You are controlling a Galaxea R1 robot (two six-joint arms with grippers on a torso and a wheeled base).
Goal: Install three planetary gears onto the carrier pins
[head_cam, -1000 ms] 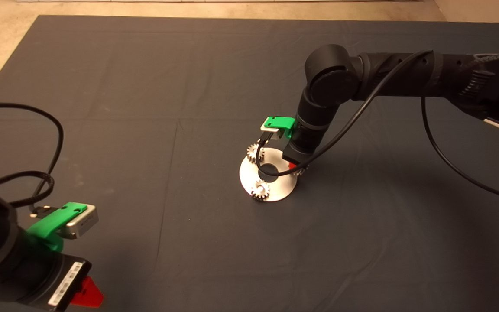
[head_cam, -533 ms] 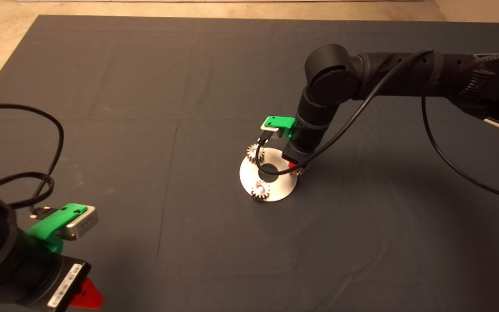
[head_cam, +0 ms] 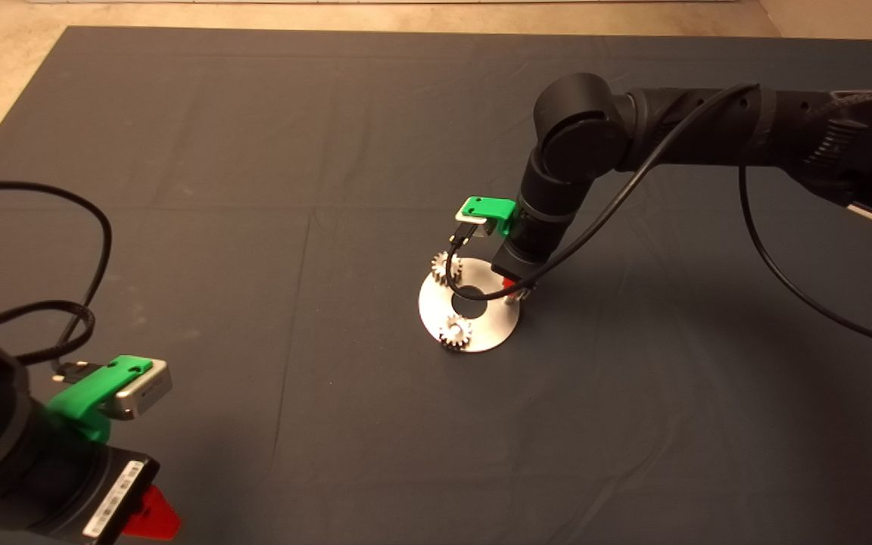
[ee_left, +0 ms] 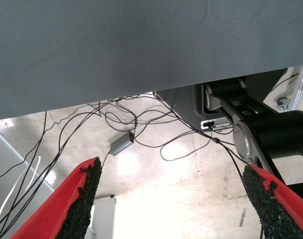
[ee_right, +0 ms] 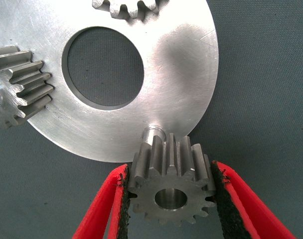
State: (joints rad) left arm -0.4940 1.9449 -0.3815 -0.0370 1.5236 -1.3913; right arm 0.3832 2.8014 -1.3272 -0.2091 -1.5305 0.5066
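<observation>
gear (ee_right: 170, 185) number three sits clamped between the right gripper's (ee_right: 169, 199) black pads, held just above and beside the one bare carrier pin (ee_right: 153, 133) at the disc's (ee_right: 181, 69) rim, not yet on it. i see the other two gears (head_cam: 455, 331) (head_cam: 443, 266) already seated on the disc. my left gripper (ee_left: 174, 206) is parked at the mat's (head_cam: 254, 151) lower left corner, fingers spread wide and empty.
</observation>
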